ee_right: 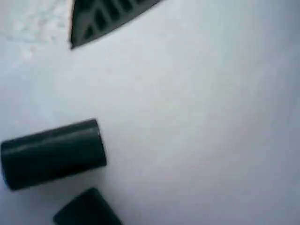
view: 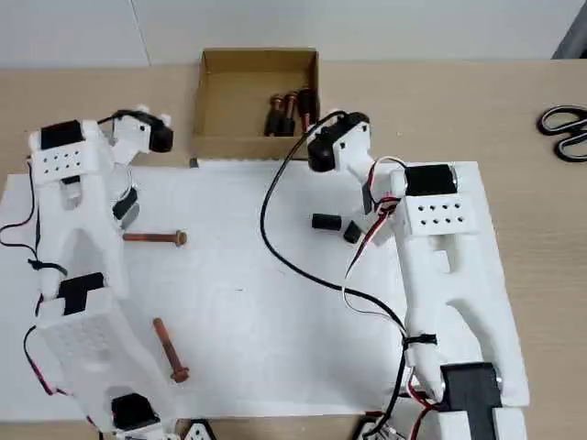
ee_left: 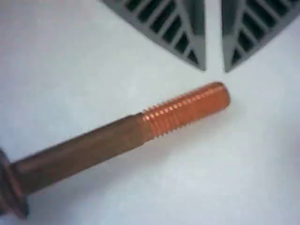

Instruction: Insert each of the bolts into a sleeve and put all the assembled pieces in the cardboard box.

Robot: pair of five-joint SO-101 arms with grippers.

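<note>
A copper bolt (view: 154,237) lies on the white mat (view: 248,302), close under my left gripper (view: 127,206). Seen from the left wrist, the bolt's (ee_left: 117,136) threaded end points at my left gripper (ee_left: 214,70); its jaws stand a narrow gap apart with nothing between them. A second bolt (view: 170,348) lies nearer the front. Two black sleeves (view: 326,222) (view: 352,233) lie beside my right gripper (view: 367,200). The right wrist view shows one sleeve (ee_right: 51,152), part of the other (ee_right: 86,208) and one grey finger (ee_right: 108,18). The cardboard box (view: 215,101) holds several assembled pieces (view: 289,110).
Scissors (view: 564,128) lie on the bare table at the far right. A black cable (view: 275,247) runs across the mat from the right arm. The box stands just behind the mat's back edge.
</note>
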